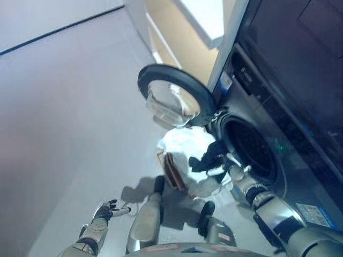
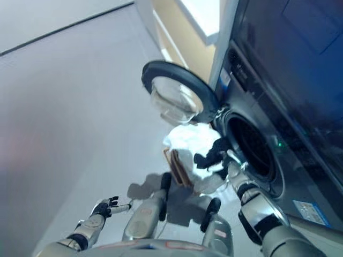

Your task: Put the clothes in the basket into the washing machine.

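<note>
A front-loading washing machine [image 1: 300, 176] stands at the right, its round drum mouth [image 1: 252, 152] dark and its glass door [image 1: 174, 96] swung open to the left. On the floor in front of it sits a brown basket [image 1: 172, 172] holding white clothes [image 1: 185, 142]. My right hand [image 1: 231, 166] is just in front of the drum mouth, above the basket's right side. It is open beside a dark garment [image 1: 209, 155], which lies to its left. My left hand [image 1: 107, 210] hovers low at the lower left over the floor, fingers spread and empty.
Grey floor [image 1: 69, 118] stretches to the left of the basket. A pale cabinet [image 1: 182, 37] stands behind the open door, at the machine's far side. The door juts out over the floor above the basket.
</note>
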Controlling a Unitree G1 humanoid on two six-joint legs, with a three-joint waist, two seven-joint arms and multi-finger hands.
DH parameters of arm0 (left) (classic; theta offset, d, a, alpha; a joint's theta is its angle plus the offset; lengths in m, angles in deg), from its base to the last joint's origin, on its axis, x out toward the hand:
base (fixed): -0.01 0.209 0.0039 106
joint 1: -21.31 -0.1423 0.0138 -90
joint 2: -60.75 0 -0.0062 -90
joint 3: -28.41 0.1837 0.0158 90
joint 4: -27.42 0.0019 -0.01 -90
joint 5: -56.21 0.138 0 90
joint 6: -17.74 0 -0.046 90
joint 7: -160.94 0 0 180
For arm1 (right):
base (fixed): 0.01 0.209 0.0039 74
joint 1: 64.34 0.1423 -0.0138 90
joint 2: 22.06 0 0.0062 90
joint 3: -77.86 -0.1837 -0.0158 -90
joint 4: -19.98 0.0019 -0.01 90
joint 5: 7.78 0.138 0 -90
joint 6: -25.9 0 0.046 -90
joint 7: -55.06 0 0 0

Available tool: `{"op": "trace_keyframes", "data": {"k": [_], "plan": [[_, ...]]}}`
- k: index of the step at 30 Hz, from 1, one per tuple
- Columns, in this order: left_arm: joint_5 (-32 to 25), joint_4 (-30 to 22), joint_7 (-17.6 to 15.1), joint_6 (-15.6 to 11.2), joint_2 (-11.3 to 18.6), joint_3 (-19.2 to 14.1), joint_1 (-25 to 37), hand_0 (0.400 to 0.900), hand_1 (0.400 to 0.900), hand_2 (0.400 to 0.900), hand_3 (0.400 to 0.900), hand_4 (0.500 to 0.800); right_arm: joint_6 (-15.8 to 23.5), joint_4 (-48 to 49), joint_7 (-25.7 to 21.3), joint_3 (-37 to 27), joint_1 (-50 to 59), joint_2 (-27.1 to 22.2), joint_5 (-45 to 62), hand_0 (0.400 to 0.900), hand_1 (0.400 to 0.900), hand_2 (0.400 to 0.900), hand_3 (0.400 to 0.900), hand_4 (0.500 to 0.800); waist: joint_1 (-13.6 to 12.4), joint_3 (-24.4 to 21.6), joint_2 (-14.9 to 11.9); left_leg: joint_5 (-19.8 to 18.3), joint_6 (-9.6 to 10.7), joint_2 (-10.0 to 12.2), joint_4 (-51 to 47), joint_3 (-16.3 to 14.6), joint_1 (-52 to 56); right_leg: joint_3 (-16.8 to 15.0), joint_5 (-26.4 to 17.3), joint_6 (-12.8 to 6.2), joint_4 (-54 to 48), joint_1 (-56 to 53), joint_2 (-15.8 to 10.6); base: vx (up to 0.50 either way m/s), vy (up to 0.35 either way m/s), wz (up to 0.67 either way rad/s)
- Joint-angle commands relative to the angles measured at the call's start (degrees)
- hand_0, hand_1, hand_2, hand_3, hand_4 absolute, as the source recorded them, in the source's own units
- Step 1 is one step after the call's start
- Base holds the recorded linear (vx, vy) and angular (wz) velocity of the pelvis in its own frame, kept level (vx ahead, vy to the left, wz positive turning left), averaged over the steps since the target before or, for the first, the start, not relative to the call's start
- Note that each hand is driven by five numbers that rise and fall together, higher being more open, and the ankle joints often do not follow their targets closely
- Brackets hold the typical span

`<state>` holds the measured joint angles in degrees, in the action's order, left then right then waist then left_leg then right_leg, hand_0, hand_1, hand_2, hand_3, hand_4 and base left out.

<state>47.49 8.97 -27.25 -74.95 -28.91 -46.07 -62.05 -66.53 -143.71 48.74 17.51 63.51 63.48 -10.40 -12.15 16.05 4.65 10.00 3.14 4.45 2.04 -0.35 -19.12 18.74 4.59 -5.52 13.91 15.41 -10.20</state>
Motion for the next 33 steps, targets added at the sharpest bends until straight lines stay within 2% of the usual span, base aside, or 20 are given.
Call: {"op": "trace_keyframes", "data": {"k": [1,10,11,16,23,28,33], "plan": [[-1.8,0.49,-3.13,-1.34,2.93,0.79,0.84,0.9,0.9,0.9,0.9,0.8,1.29,1.34,-4.03,2.89,8.43,-5.34,-4.05,0.9,0.9,0.9,0.9,0.8,-0.98,1.24,-0.41,1.1,2.09,-1.61,1.12,1.69,-4.78,0.58,-5.43,-1.42,0.12,1.34,-2.17,0.0,0.0,0.0],[-4.26,-1.34,-6.13,-2.88,1.99,2.74,3.95,0.9,0.9,0.9,0.9,0.8,1.99,-0.41,-6.57,7.62,18.72,-11.59,-10.81,0.9,0.9,0.9,0.9,0.8,-2.1,4.2,3.16,1.87,2.77,-1.95,4.38,2.27,-13.06,-0.03,-2.48,-1.25,7.57,10.06,-3.76,0.02,-0.007,0.06],[-4.72,-1.42,-6.17,-2.93,1.8,3.01,4.34,0.9,0.9,0.9,0.9,0.8,1.97,-0.67,-6.57,8.12,19.52,-11.73,-11.16,0.9,0.9,0.9,0.9,0.8,-1.94,4.47,3.07,0.37,3.17,-2.47,5.13,2.17,-13.17,-0.5,-0.4,-1.83,9.36,10.56,-4.47,0.08,-0.06,0.15],[-6.07,-2.5,-6.88,-3.12,0.68,4.32,6.28,0.9,0.9,0.9,0.9,0.8,2.06,-1.58,-6.82,9.08,22.51,-13.34,-12.03,0.9,0.9,0.9,0.9,0.8,-1.84,5.84,4.53,-0.82,3.39,-3.81,9.96,2.16,-17.84,-1.89,1.66,-1.61,16.55,15.66,-5.74,0.01,-0.006,0.07],[-7.14,-3.55,-7.32,-3.08,-0.61,5.76,7.76,0.9,0.9,0.9,0.9,0.8,1.56,-5.04,-6.16,9.04,23.03,-15.28,-12.91,0.9,0.9,0.9,0.9,0.8,-1.21,6.42,5.86,-4.0,3.4,-4.79,19.79,2.02,-25.34,-4.08,6.28,-0.42,27.17,22.48,-7.61,-0.03,0.009,0.08],[-7.82,-4.2,-7.82,-3.18,-0.84,6.15,8.49,0.9,0.9,0.9,0.9,0.8,0.86,-8.85,-5.5,9.92,23.79,-16.05,-15.6,0.9,0.9,0.9,0.9,0.8,-1.63,5.93,6.61,-6.88,2.82,-4.71,27.55,1.45,-31.48,-5.96,8.64,0.73,33.76,29.23,-8.49,-0.06,0.001,0.02],[-9.1,-5.13,-8.4,-3.3,-1.49,6.02,9.56,0.9,0.9,0.9,0.9,0.8,0.91,-10.75,-4.71,10.39,24.66,-18.82,-16.4,0.9,0.9,0.9,0.9,0.8,-2.18,5.69,7.61,-8.7,2.09,-5.13,32.93,0.36,-37.66,-8.81,9.1,1.24,38.11,37.41,-9.52,-0.07,0.041,-0.08]]}}
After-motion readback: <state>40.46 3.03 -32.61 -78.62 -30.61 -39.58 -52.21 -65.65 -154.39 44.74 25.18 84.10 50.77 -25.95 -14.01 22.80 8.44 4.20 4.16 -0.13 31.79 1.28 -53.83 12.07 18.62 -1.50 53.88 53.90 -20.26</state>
